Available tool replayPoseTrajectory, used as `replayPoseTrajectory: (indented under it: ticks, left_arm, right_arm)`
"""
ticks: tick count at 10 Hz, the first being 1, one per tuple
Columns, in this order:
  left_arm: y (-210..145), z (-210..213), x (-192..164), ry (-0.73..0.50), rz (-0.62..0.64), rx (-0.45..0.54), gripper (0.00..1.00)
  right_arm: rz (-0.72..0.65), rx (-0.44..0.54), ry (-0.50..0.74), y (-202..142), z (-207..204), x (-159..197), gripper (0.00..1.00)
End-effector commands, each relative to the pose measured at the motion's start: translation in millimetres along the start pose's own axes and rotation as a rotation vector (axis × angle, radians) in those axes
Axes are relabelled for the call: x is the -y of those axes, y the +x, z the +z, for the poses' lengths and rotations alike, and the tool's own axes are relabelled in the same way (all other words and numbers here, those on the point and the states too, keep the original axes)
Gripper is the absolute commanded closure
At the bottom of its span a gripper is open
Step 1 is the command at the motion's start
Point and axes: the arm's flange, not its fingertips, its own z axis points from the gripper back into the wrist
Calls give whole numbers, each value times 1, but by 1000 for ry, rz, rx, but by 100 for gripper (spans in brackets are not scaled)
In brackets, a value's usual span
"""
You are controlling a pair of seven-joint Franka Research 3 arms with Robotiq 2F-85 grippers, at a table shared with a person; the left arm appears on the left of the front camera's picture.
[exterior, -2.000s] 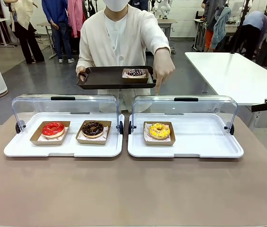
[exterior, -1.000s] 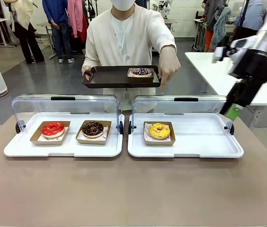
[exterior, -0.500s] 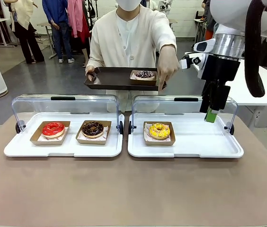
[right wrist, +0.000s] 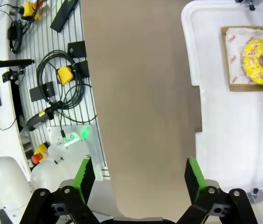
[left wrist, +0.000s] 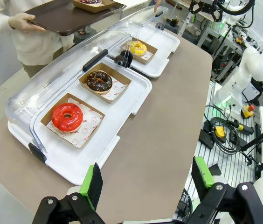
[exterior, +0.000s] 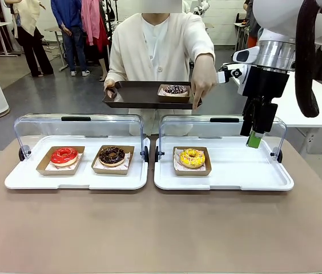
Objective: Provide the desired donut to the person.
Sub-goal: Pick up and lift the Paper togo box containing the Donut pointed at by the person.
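Over the right display case (exterior: 246,171), the right gripper (exterior: 254,138) hangs with jaws wide apart and empty, to the right of the yellow donut (exterior: 192,157), likely the one wanted. Best to pinch its cardboard tray (exterior: 209,165) by the rim, sparing the icing and clearing the raised lid (exterior: 206,131). The left gripper (left wrist: 146,179), equally spread and empty, hovers off the table's left end; the person (exterior: 155,45) holds a serving tray (exterior: 135,94).

Illumination: even, diffuse indoor light from overhead; all views are bright. Shadows on the tabletop (exterior: 149,228) are faint and soft-edged. The clear covers (left wrist: 61,70) carry pale glare streaks. The white tray (exterior: 246,171) below the right tool (exterior: 254,140) is near-overexposed. The front view is sharp. The wrist views bend straight lines toward the edges.
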Motion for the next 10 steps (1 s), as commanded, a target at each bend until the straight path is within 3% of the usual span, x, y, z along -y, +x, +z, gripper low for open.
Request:
replayPoseTrajectory:
  ticks: [1, 4, 5, 6, 10]
  left_arm:
    - [0, 1, 1, -6, -13, 22, 0]
    - [0, 1, 1, -6, -13, 22, 0]
    - [0, 1, 1, -6, -13, 22, 0]
    - [0, 1, 1, -6, -13, 22, 0]
    - [0, 1, 1, -6, -13, 22, 0]
  right_arm:
    - [-7, -2, -1, 0, 0, 1, 0]
    - [0, 0, 0, 0, 0, 0, 0]
    - [-46, -135, -96, 31, -13, -3, 0]
    - [-54, -187, -142, 59, -28, 0, 0]
    - [-28, -201, -250, 125, -65, 38, 0]
